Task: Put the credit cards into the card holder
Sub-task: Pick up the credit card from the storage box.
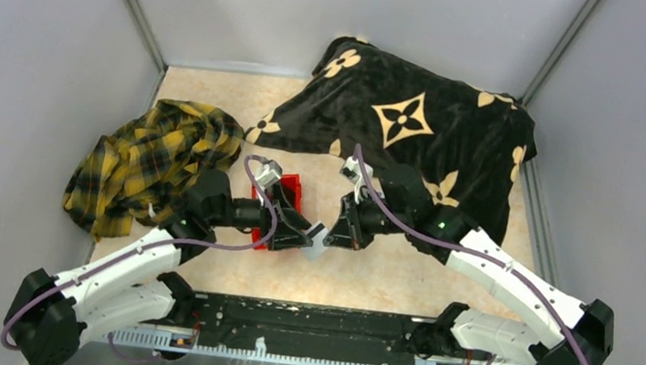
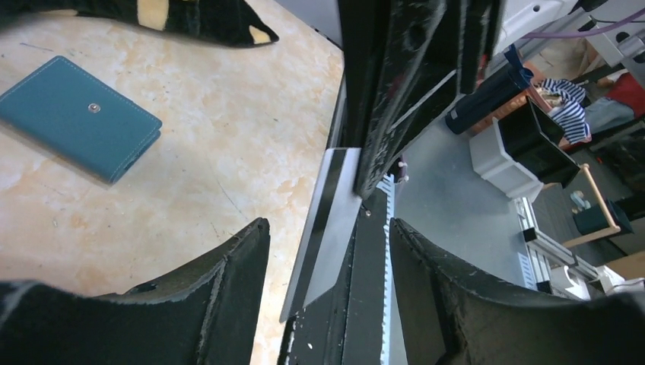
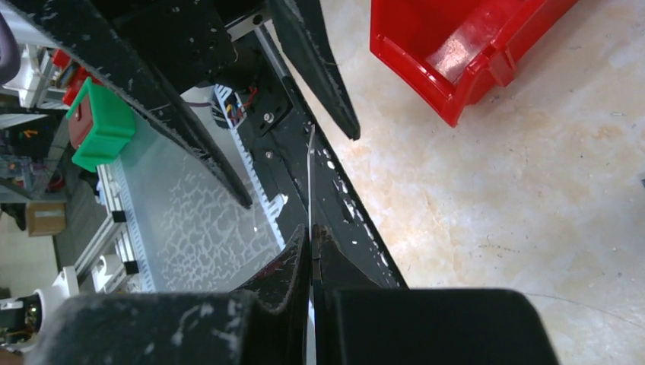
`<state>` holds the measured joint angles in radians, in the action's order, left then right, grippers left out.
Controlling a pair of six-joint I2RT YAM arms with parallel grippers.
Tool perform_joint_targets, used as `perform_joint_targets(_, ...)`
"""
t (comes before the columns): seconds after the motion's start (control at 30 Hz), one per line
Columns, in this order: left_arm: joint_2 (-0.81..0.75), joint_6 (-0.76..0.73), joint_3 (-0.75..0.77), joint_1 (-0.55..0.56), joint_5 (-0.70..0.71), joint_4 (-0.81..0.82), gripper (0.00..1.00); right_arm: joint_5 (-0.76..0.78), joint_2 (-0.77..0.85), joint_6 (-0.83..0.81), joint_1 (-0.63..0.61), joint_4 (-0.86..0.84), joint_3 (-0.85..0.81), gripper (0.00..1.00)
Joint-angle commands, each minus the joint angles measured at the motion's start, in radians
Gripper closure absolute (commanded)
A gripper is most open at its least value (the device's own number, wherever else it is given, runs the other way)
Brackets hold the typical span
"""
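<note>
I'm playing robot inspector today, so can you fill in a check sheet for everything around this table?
Surface: beige marbled table.
Job's things: one credit card held up between the arms; card holder lying closed on the table.
Clutter: red bin, yellow plaid cloth, black flowered blanket.
Grippers: right gripper shut on the card; left gripper open, one finger on each side of the card.
Cables: purple cables along both arms.
Surroundings: grey walls.

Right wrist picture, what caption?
Right fingers pinch a thin card between the left arm's open fingers, near a red bin.
</note>
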<state>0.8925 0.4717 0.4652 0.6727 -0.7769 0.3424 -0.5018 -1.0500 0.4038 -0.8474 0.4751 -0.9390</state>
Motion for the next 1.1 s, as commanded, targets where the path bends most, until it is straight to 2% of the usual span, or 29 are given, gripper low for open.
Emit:
perform_joint_targets(0.0, 0.032, -0.050, 0.054, 0.010, -0.068, 0.006, 0.36, -0.101, -0.011, 0.003, 0.042, -0.081, 0.018, 1.00)
perform_joint_targets(0.07, 0.046, -0.054, 0.057, 0.010, -0.084, 0.012, 0.44, -0.116, -0.018, 0.000, 0.053, -0.085, 0.022, 1.00)
perform_joint_targets(0.17, 0.075, -0.050, 0.061, 0.010, -0.105, 0.024, 0.61, -0.145, -0.026, 0.000, 0.072, -0.097, 0.025, 1.00)
perform_joint_targets(0.23, 0.096, -0.048, 0.063, 0.010, -0.113, 0.024, 0.69, -0.160, -0.028, 0.001, 0.080, -0.102, 0.021, 1.00)
perform_joint_targets(0.4, 0.132, -0.056, 0.066, 0.010, -0.121, 0.027, 0.70, -0.191, -0.036, 0.003, 0.090, -0.109, 0.009, 1.00)
perform_joint_targets(0.47, 0.142, -0.056, 0.068, 0.010, -0.130, 0.033, 0.75, -0.201, -0.043, 0.002, 0.095, -0.111, 0.008, 1.00)
perform_joint_targets(0.6, 0.153, -0.050, 0.071, 0.010, -0.151, 0.048, 1.00, -0.216, -0.060, -0.003, 0.110, -0.116, 0.009, 1.00)
perform_joint_targets(0.67, 0.160, -0.039, 0.067, 0.010, -0.162, 0.066, 1.00, -0.212, -0.061, -0.007, 0.118, -0.116, 0.008, 1.00)
perform_joint_targets(0.73, 0.166, -0.029, 0.059, 0.010, -0.158, 0.082, 1.00, -0.160, -0.052, -0.023, 0.121, -0.091, -0.005, 0.90)
perform_joint_targets(0.83, 0.161, 0.027, 0.025, 0.010, -0.103, 0.165, 1.00, -0.036, 0.006, -0.034, 0.122, -0.087, 0.004, 0.61)
perform_joint_targets(0.87, 0.160, 0.058, 0.005, 0.010, -0.085, 0.217, 1.00, 0.005, 0.030, -0.024, 0.123, -0.098, 0.019, 0.54)
perform_joint_targets(0.97, 0.155, 0.175, -0.061, 0.011, 0.012, 0.393, 1.00, 0.084, 0.098, 0.020, 0.122, -0.166, 0.093, 0.47)
perform_joint_targets(1.07, 0.175, 0.298, -0.139, 0.018, 0.109, 0.584, 1.00, 0.129, 0.159, 0.074, 0.122, -0.273, 0.191, 0.46)
